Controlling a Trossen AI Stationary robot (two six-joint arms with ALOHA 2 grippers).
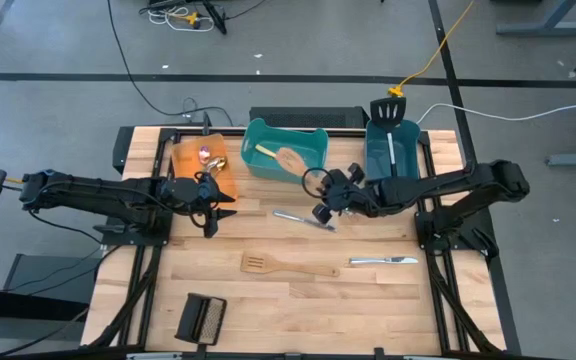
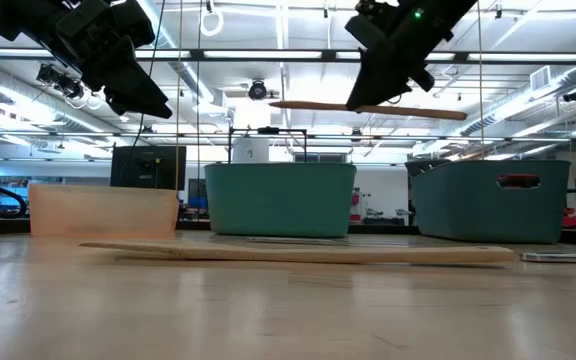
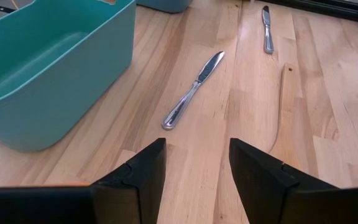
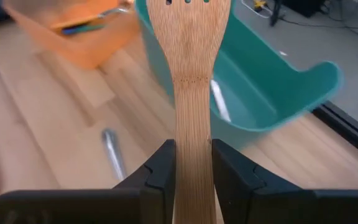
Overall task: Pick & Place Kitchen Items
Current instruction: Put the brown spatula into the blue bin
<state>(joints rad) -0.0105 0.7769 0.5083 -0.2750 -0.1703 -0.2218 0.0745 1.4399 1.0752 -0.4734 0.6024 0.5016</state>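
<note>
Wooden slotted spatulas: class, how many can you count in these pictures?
2. One wooden spatula is gripped by the right claw, held over the teal bin. The other spatula lies flat on the table. None seems hidden.

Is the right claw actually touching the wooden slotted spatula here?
Touching. The right wrist view shows the right claw shut on the handle of the wooden slotted spatula, both fingers pressed against its sides; the low view shows it lifted off the table.

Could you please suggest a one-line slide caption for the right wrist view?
Right gripper shut on a wooden slotted spatula, held over the light teal bin.
</note>
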